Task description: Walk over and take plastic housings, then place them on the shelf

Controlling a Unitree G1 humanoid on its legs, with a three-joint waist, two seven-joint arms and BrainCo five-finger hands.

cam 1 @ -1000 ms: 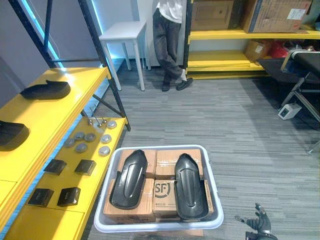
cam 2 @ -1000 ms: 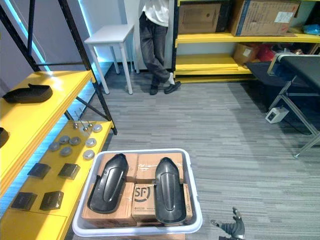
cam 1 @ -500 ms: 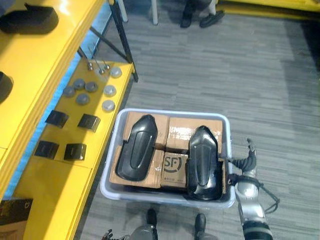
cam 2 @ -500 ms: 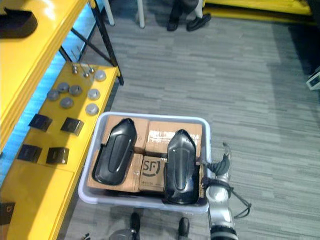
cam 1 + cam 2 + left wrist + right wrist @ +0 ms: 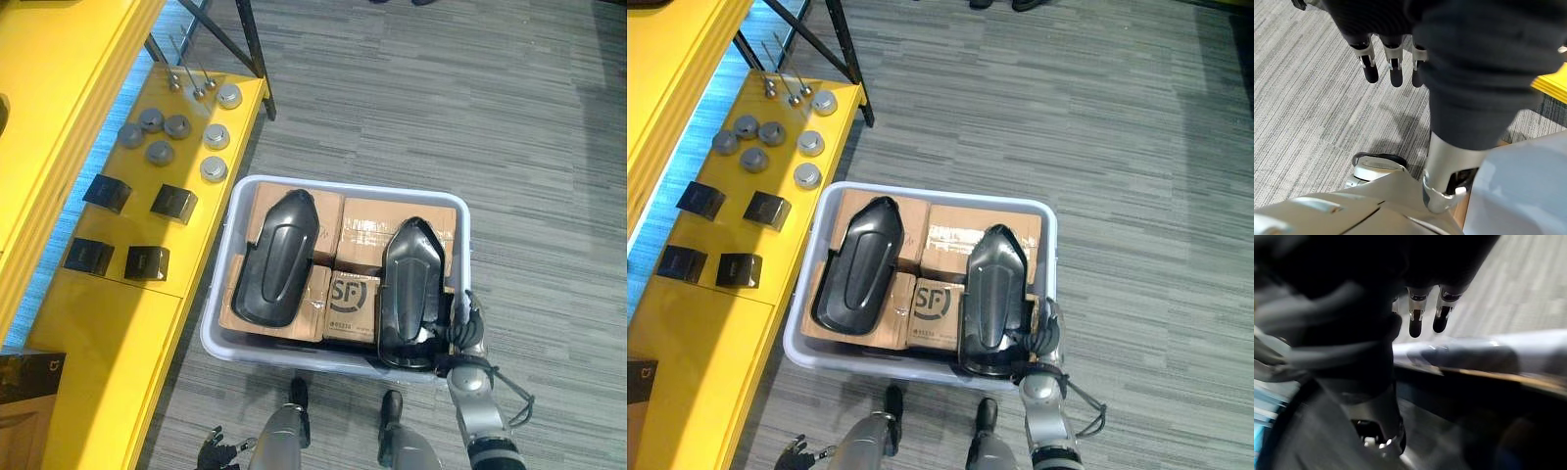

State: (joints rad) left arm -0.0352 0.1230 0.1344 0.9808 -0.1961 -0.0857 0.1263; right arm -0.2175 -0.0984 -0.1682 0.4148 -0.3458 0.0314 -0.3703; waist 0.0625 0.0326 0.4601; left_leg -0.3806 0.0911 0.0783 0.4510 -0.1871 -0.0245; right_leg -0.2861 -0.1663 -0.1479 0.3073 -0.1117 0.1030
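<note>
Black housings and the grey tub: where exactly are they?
Left housing (image 5: pixel 278 259), left eye view, middle of its top.
Right housing (image 5: pixel 409 284), left eye view, middle of its top.
Tub (image 5: pixel 345 187), left eye view, far rim.

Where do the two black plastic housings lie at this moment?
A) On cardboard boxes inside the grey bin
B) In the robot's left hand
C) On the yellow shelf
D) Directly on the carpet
A: the left housing and the right housing both lie on the cardboard boxes inside the grey bin.
</note>
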